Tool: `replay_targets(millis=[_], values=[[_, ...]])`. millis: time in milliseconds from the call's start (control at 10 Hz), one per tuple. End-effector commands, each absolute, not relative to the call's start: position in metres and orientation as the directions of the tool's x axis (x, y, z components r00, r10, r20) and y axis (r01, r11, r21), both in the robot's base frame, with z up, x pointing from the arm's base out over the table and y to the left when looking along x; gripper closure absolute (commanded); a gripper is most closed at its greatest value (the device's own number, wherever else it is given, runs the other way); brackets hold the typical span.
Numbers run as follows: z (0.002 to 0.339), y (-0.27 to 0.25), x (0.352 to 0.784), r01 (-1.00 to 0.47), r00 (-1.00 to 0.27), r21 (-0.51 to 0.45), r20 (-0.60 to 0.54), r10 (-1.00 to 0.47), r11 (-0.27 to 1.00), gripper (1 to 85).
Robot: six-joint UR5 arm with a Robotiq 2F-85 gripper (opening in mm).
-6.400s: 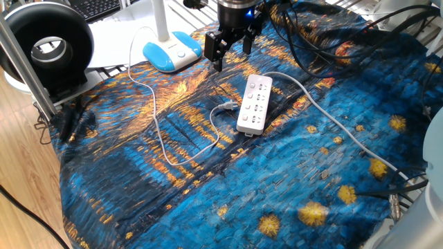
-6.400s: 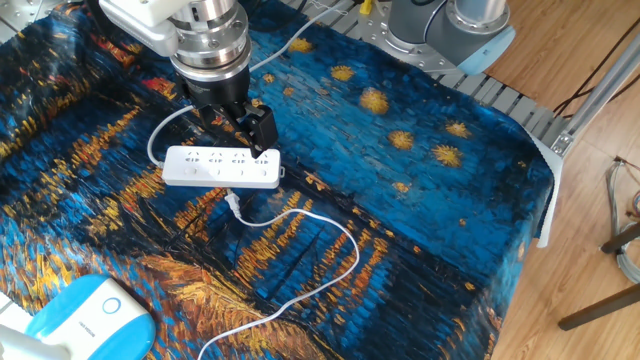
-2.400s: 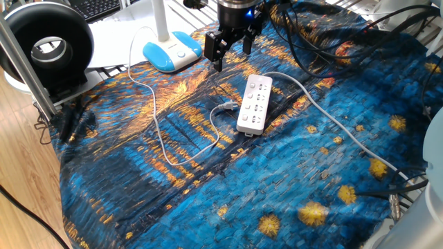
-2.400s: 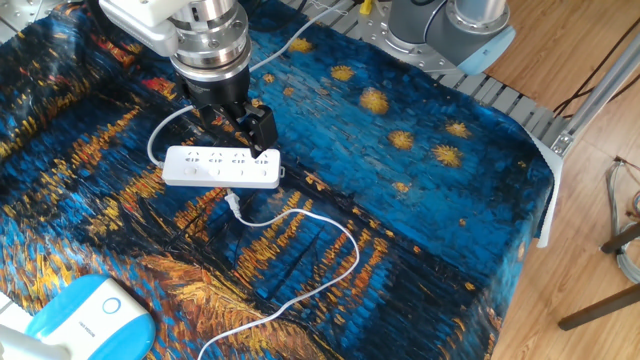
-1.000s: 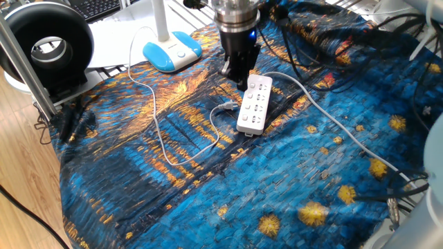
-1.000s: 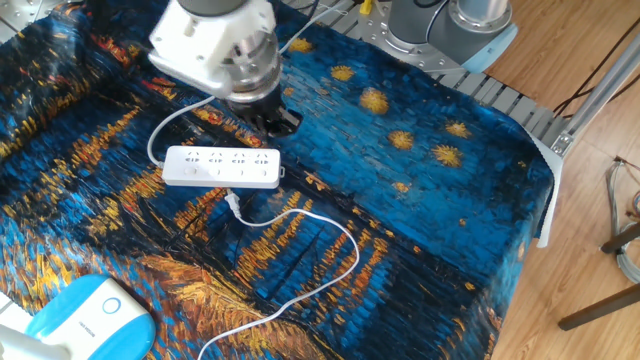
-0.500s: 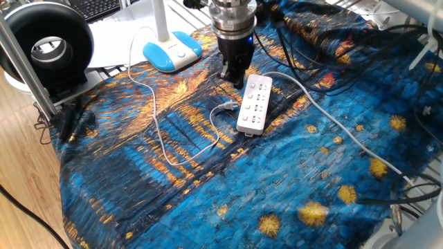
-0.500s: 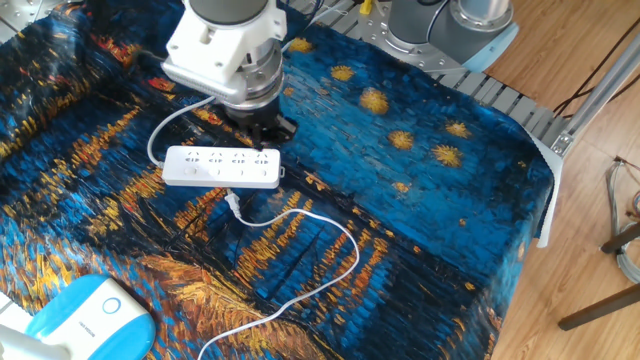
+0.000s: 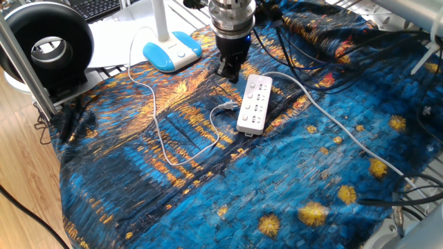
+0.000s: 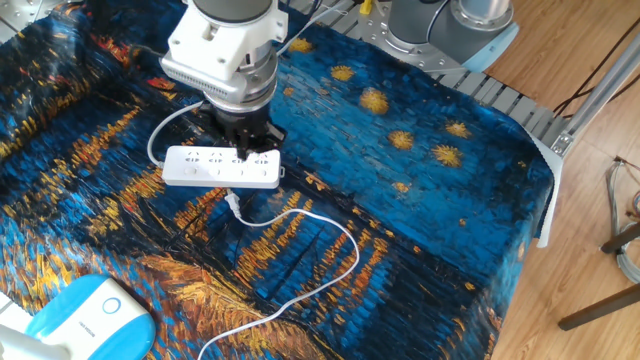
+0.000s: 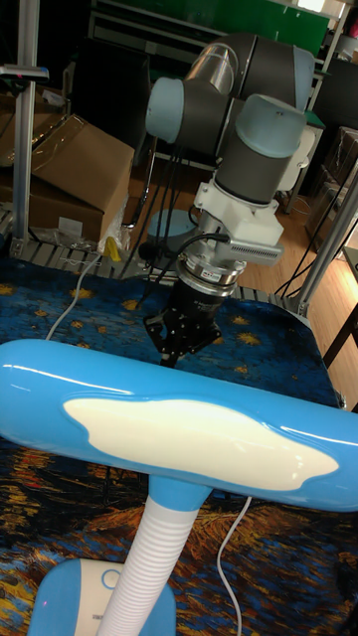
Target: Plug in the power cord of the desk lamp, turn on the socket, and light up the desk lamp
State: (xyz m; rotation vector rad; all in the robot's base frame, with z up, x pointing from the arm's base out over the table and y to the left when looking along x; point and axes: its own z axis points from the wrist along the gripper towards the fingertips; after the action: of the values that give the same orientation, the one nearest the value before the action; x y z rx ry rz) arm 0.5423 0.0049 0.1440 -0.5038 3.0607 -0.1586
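The desk lamp [image 9: 172, 52] is standing well to the left of the gripper [image 9: 228, 69], apart from it, its power cord [image 9: 160, 131] trailing loose across the painted cloth [image 9: 208, 187] and ending in a plug [image 9: 227, 106] lying unplugged just below the gripper, beside the socket [image 9: 254, 104]. The gripper is hanging empty over the cloth beside the strip's upper end, probably lining up for the plug; how far its jaws are parted cannot be told.
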Motion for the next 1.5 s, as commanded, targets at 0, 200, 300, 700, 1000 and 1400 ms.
replay_targets(millis=[0, 200, 300, 700, 1000, 1400], values=[[0.145, -0.006, 0.550, -0.328, -0.941, -0.143, -0.039, -0.337, 0.934, 84.3], [0.145, -0.009, 0.557, -0.318, -0.942, -0.159, -0.062, -0.331, 0.935, 84.3], [0.145, 0.005, 0.557, -0.309, -0.945, -0.106, -0.078, -0.318, 0.945, 84.3], [0.141, 0.004, 0.553, -0.344, -0.934, -0.100, -0.065, -0.351, 0.934, 84.3], [0.139, 0.018, 0.527, -0.353, -0.935, -0.017, 0.007, -0.353, 0.935, 84.3], [0.123, 0.003, 0.528, -0.485, -0.871, -0.010, 0.090, -0.482, 0.874, 84.3]])
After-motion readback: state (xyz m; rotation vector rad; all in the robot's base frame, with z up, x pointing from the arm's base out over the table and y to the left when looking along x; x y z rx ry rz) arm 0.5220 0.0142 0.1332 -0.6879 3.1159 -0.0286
